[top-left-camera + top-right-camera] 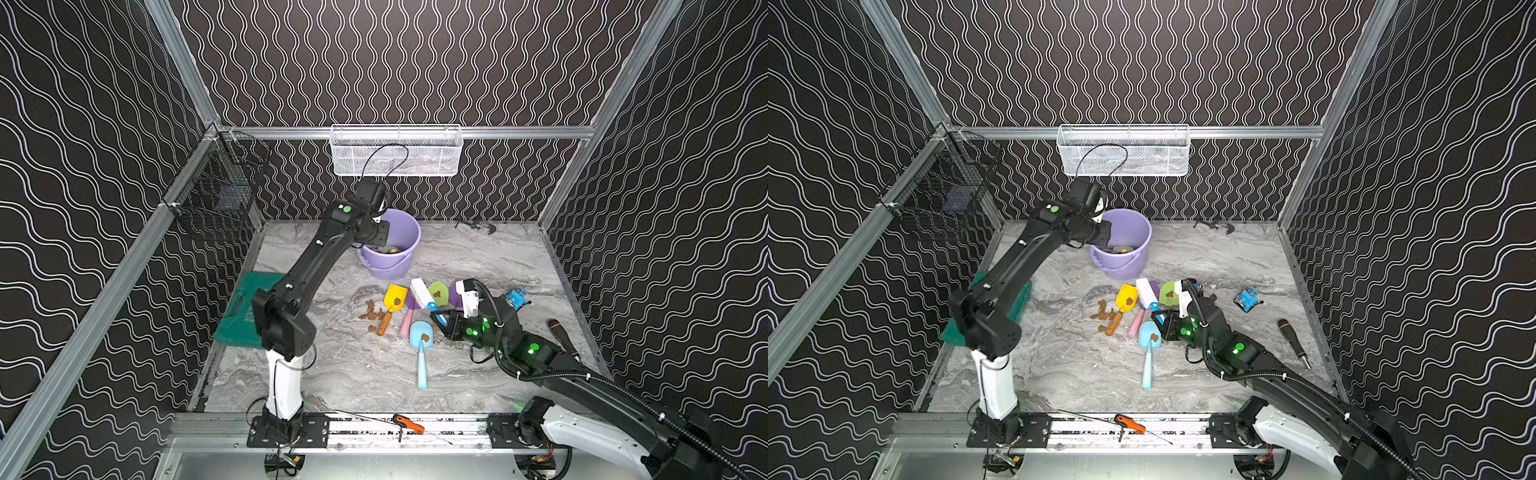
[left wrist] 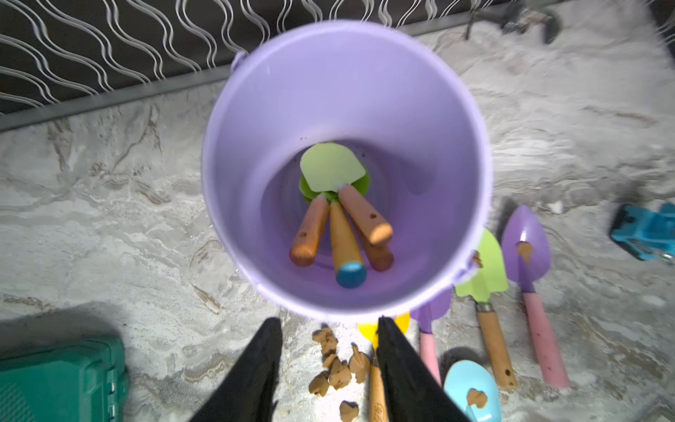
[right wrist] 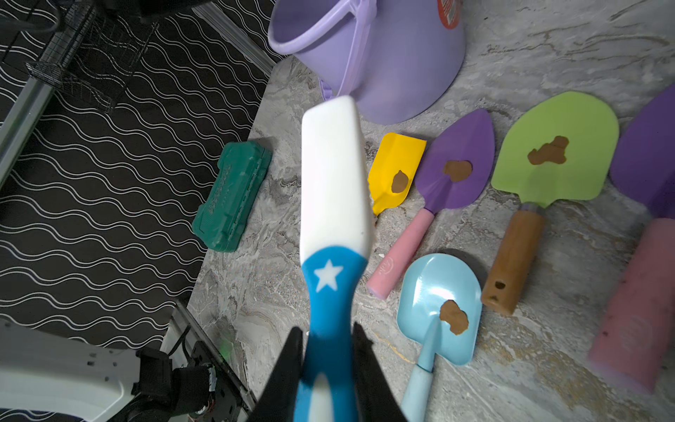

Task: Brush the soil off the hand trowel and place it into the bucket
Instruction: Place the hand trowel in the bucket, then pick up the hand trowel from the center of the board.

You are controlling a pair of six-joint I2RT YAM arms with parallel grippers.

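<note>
While left gripper (image 2: 328, 323) hangs parted, empty over bucket (image 2: 347, 91), right gripper (image 3: 327, 329) clamps brush (image 3: 334, 175).

Black walls (image 1: 415, 62) patterned with thin white wavy lines close in three sides, edged by aluminium rails (image 1: 519, 132). A white mesh basket (image 1: 397, 151) hangs on the back rail and a black wire basket (image 1: 216, 199) on a side rail. The counter (image 1: 374, 374) is grey marbled.

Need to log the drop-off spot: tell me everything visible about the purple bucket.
The bucket is a round lilac pail, plastic by its look, with a thin matching bail handle folded down its side and a red sticker on the outer wall. It stands upright toward the back of the marbled table and holds several wooden-handled trowels, blades down.
</note>
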